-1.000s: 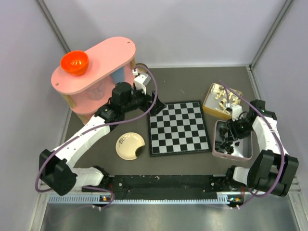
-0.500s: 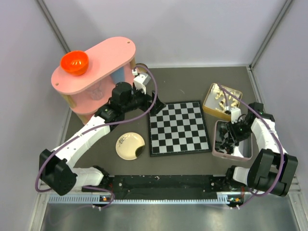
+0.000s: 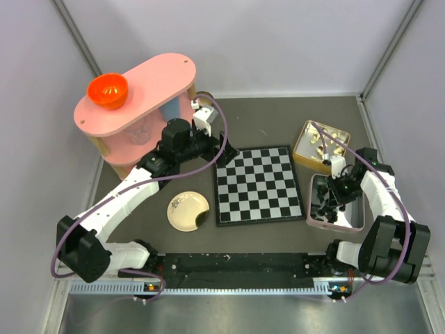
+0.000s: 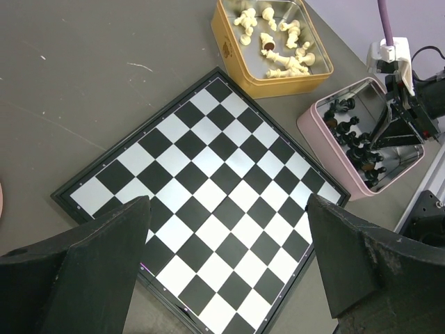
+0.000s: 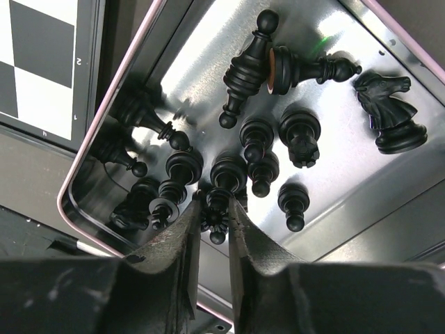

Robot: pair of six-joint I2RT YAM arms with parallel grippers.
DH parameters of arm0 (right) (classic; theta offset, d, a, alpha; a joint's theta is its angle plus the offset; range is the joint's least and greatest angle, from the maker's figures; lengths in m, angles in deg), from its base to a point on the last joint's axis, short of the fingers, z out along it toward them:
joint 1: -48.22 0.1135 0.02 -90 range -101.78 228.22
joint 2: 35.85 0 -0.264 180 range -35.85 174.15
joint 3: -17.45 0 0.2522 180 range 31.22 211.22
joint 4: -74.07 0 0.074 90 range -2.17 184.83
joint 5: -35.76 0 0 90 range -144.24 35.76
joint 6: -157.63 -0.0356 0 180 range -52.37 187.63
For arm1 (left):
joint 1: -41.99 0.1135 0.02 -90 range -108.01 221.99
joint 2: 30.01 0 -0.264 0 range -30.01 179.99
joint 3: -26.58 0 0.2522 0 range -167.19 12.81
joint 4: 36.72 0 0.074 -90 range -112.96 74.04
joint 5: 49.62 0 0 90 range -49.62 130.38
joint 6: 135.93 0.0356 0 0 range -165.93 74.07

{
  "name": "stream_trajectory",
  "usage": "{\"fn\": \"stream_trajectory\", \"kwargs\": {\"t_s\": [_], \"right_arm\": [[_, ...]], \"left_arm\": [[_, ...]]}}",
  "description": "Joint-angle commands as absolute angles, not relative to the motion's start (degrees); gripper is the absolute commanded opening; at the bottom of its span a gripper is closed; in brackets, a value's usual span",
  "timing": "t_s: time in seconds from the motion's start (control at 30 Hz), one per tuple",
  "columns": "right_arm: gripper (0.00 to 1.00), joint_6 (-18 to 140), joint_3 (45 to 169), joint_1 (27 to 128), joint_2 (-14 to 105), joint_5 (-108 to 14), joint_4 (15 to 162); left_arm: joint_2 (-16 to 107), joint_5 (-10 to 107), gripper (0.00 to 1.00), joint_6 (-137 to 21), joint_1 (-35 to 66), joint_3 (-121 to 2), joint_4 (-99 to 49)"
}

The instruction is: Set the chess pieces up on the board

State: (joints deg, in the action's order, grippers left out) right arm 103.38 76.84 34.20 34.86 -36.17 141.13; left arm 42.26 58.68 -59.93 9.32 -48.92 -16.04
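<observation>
Right gripper (image 5: 214, 205): jaws nearly together, pinched on one black piece (image 5: 215, 221), probably to lift it out.
Chess pieces (image 5: 299, 136): lay heaped in the pink tin (image 5: 90, 139), just right of the board (image 4: 208, 188).
Left gripper (image 4: 226, 205): jaws wide apart, empty, above the board, probably waiting.
Board: carried no piece yet.
Views: only the right wrist showed the pinch; from the top the arm hid it.

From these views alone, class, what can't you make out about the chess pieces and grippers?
Right wrist view: whether the right gripper grips the black piece between its fingers; they cover its sides.
Top view: chess pieces in the pink tin, too small to name.
Left wrist view: board near edge, behind the left gripper.
</observation>
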Motion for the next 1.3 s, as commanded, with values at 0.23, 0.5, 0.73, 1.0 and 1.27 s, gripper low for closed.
{"fn": "stream_trajectory", "kwargs": {"t_s": [0.23,0.5,0.73,1.0,1.27], "right_arm": [[0.04,104.5,78.5,35.0,31.8,-40.0,140.8],[0.04,106.0,85.8,35.0,28.6,-37.5,146.6],[0.05,106.4,90.8,38.5,27.2,-30.9,151.6],[0.05,105.6,94.1,53.2,27.2,-21.1,151.3],[0.05,102.5,95.3,67.6,33.7,-18.3,145.9]], "left_arm": [[42.1,58.2,0.99,-58.3,9.3,-52.0,-17.2],[40.0,55.8,0.99,-57.0,9.3,-52.1,-17.1],[36.4,52.9,0.99,-54.9,9.4,-50.6,-18.8],[29.1,44.6,0.99,-51.0,9.4,-47.1,-16.5],[18.5,30.6,0.99,-50.1,9.4,-42.4,-14.9]]}}
